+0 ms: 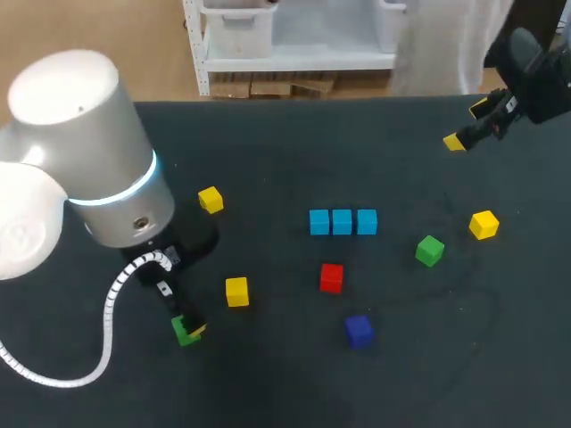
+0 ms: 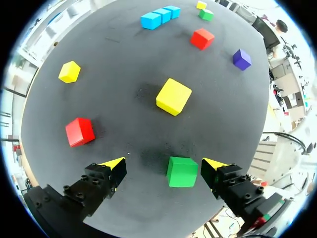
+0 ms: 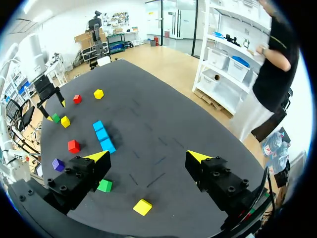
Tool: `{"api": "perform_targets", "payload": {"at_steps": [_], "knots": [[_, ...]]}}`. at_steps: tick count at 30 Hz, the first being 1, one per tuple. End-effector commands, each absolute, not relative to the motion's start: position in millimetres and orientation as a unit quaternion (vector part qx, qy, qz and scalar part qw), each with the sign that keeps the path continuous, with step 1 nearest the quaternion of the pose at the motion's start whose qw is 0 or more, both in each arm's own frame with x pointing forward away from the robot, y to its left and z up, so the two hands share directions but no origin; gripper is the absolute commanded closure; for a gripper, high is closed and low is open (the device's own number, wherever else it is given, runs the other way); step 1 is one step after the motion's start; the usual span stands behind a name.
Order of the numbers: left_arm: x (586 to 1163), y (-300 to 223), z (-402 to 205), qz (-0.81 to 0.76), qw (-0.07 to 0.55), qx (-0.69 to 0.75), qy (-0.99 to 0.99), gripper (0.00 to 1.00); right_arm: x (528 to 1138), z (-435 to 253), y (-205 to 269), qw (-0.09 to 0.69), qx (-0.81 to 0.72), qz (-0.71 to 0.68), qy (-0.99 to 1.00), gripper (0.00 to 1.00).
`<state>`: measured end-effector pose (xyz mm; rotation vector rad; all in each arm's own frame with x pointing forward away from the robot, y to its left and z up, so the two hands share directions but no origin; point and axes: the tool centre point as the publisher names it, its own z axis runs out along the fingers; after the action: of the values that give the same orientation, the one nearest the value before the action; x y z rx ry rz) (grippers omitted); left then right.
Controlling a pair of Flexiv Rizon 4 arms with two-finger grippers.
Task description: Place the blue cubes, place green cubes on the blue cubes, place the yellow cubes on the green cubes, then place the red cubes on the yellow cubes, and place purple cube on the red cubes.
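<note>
Left jaws, wide open and empty, straddle green cube (image 2: 182, 171) off-centre; centring before closing should square the grip. Right jaws open, empty.

The table (image 1: 294, 392) carries eleven cubes: three blue cubes (image 1: 342, 222) in a touching row near its middle, three yellow, two green, two red and one purple cube (image 1: 359, 330) toward the near edge. The yellows are one yellow cube (image 1: 484, 225) toward the right edge, with a second yellow cube (image 1: 211, 200) and a third yellow cube (image 1: 236, 292) on the left half. One green cube (image 1: 429, 251) lies right of the blue row and another green cube (image 1: 186, 331) lies toward the near left corner, while one red cube (image 1: 331, 277) sits before the row and another red cube (image 2: 79, 131) lies toward the left edge.
</note>
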<state>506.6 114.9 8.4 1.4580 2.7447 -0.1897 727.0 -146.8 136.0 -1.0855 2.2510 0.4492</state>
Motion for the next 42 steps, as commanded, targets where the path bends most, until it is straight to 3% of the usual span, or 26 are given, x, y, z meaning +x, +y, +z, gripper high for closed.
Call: {"api": "perform_targets", "payload": {"at_steps": [1,10,13,15,16,19,20,21,31,42], "knots": [[510.1,115.5,4.8,-0.072,-0.007,0.482,0.873,0.00,728.0,135.5,-147.2,0.297,-0.409,0.171,0.846,0.00],[510.5,113.8,0.3,-0.084,-0.024,0.506,0.858,0.00,728.0,135.5,-147.2,0.297,-0.409,0.171,0.846,0.00],[510.2,113.6,-0.9,-0.086,-0.030,0.521,0.849,0.06,728.0,135.5,-147.2,0.297,-0.409,0.171,0.846,0.00],[510.4,114.0,-0.5,-0.084,-0.034,0.526,0.846,0.36,728.0,135.5,-147.2,0.297,-0.409,0.171,0.846,0.00],[510.5,114.5,-0.7,-0.081,-0.037,0.530,0.843,0.60,728.0,135.5,-147.2,0.297,-0.409,0.171,0.846,0.00],[509.2,115.1,-2.0,-0.077,-0.048,0.539,0.837,0.80,728.0,135.5,-147.2,0.297,-0.409,0.171,0.846,0.00],[509.0,115.2,-2.1,-0.077,-0.048,0.539,0.838,0.93,728.0,135.5,-147.2,0.297,-0.409,0.171,0.846,0.00],[509.4,116.0,-2.1,-0.075,-0.049,0.537,0.839,1.00,728.0,135.5,-147.2,0.297,-0.409,0.171,0.846,0.00],[529.5,120.0,27.0,-0.038,-0.022,0.550,0.834,1.00,728.0,135.5,-147.2,0.297,-0.409,0.171,0.846,0.00],[596.8,84.0,84.5,-0.019,0.013,0.624,0.781,1.00,728.0,135.5,-147.2,0.297,-0.409,0.171,0.846,0.00]]}}
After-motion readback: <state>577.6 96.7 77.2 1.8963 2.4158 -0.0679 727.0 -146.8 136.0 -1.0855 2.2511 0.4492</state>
